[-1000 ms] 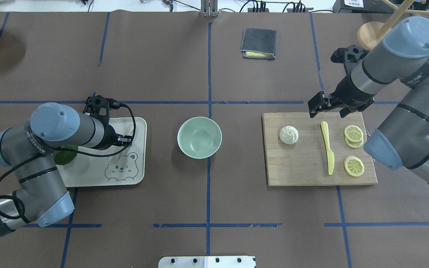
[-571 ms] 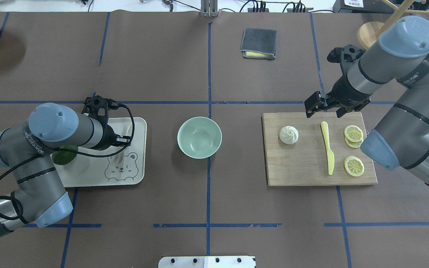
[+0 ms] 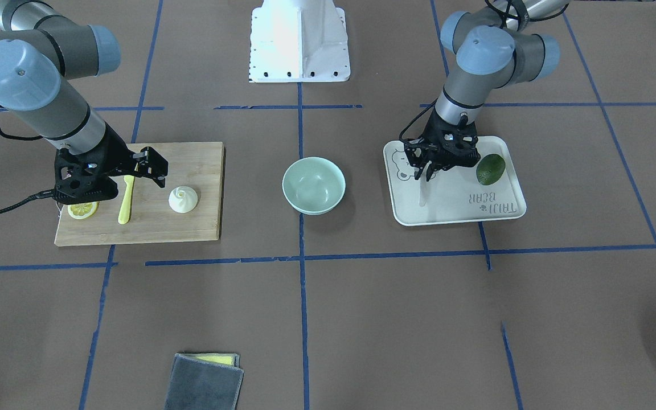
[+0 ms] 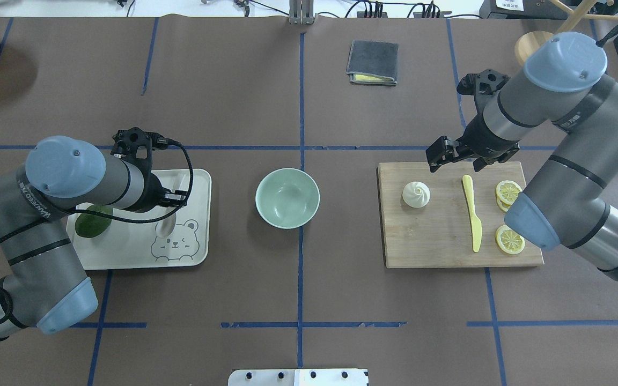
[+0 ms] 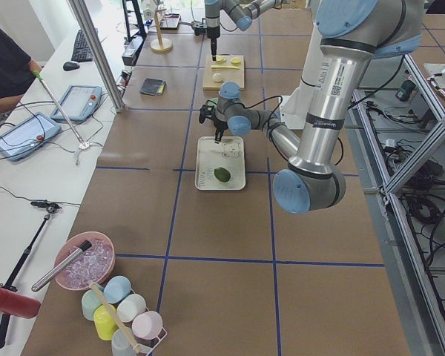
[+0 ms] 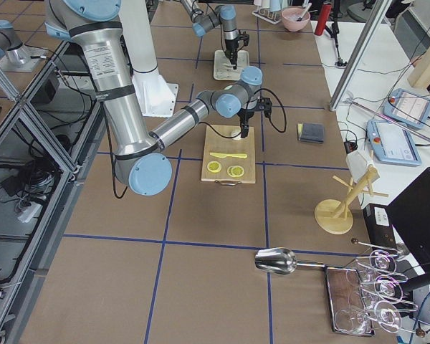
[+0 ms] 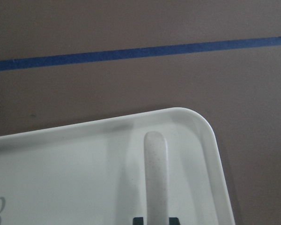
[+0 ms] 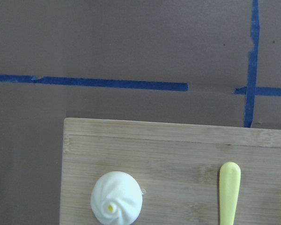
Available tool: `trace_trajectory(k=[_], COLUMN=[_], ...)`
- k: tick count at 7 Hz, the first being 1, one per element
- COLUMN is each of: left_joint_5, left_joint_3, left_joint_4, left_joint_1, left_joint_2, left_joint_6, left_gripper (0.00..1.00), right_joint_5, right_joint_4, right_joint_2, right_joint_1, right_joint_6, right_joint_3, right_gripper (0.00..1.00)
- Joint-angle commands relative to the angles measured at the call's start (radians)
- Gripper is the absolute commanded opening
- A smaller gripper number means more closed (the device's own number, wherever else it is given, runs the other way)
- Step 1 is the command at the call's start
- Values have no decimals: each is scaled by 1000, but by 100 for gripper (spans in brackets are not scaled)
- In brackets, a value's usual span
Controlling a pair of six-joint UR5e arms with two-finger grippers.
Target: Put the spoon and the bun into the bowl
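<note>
Spoon (image 7: 155, 178) first: you find it at the white bear tray (image 4: 142, 252). Its handle points toward the tray's far corner on the bowl side, and its scoop is near the bear drawing's head. Your left gripper is down over it. In the left wrist view a dark fingertip sits close against each side of the handle, but you cannot tell from these views whether they are squeezing it. A dark green avocado (image 4: 92, 225) lies on the tray on the side away from the bowl, partly under the left arm in the overhead view.

The mint-green bowl (image 4: 287, 201) stands between the tray and the cutting board (image 4: 432, 241), apart from both.

You see the bun (image 4: 416, 193) upright on the board, in the half nearer the bowl. Your right gripper (image 4: 440, 153) hangs above the board's far edge, between the bun and the yellow knife (image 4: 472, 214) in the overhead view. Its fingers are spread and hold nothing. Lemon slices (image 4: 510, 238) lie beyond the knife, partly hidden by the right arm. A folded grey cloth (image 4: 372, 62) lies well apart at the far side of the table.
</note>
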Motion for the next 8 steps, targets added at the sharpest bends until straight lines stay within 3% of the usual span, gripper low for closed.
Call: trace_trajectory(k=[1, 3, 5, 8], left_joint_5=[-3, -5, -5, -8], left_joint_3=[-13, 7, 37, 73], left_joint_4=[32, 51, 54, 49], left_joint_1=[-2, 4, 7, 9], left_joint_2=[-56, -163, -241, -299], left_joint_6=[-59, -215, -306, -365], left_gripper=[0, 0, 0, 0], right_joint_5=[-59, -119, -168, -164], right_joint_4=[1, 31, 137, 152], right_joint_2=[55, 55, 58, 61], right_joint_1=[-51, -98, -146, -161], right_joint_6=[39, 64, 87, 116], right_joint_3=[-50, -79, -170, -165], right_gripper=[100, 100, 99, 95])
